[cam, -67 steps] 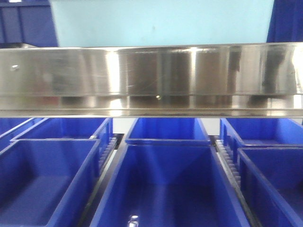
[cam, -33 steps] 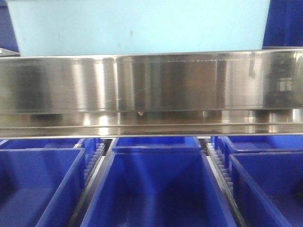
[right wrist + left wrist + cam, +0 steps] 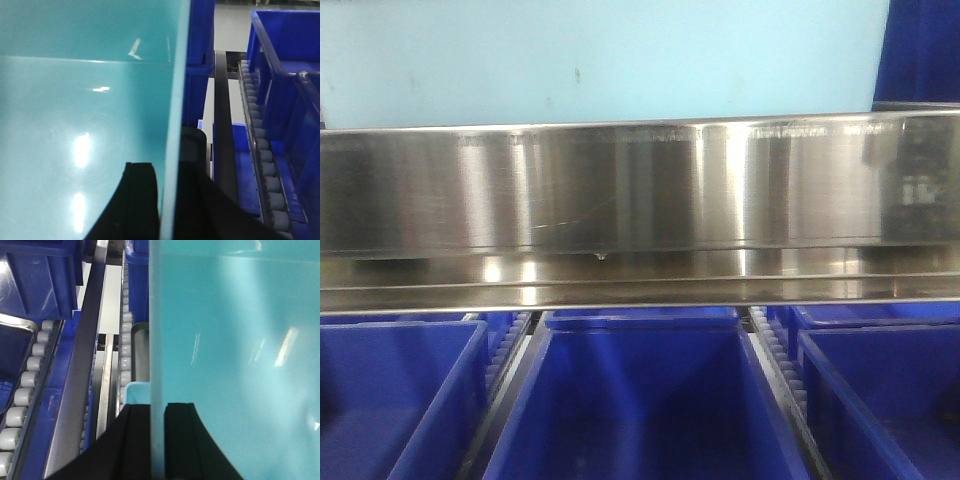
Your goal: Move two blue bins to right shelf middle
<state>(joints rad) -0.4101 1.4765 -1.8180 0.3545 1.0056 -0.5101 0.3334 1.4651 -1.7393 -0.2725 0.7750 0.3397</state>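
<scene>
Holding the pale blue bin [image 3: 620, 60] by its two side walls, I am carrying it level between my arms. My left gripper [image 3: 157, 412] is pinching the left wall, one finger inside and one outside. My right gripper [image 3: 169, 155] is clamping the right wall the same way. Gripping opposite sides is what is stopping the bin from tipping. In the front view the bin is showing above the steel shelf rail [image 3: 640, 190], with dark blue bins [image 3: 630, 410] on the level beneath. Roller tracks [image 3: 22, 400] are running below my left wrist. Whether the bin is resting on a shelf or hanging clear I cannot tell; I am judging it as probably in transit.
</scene>
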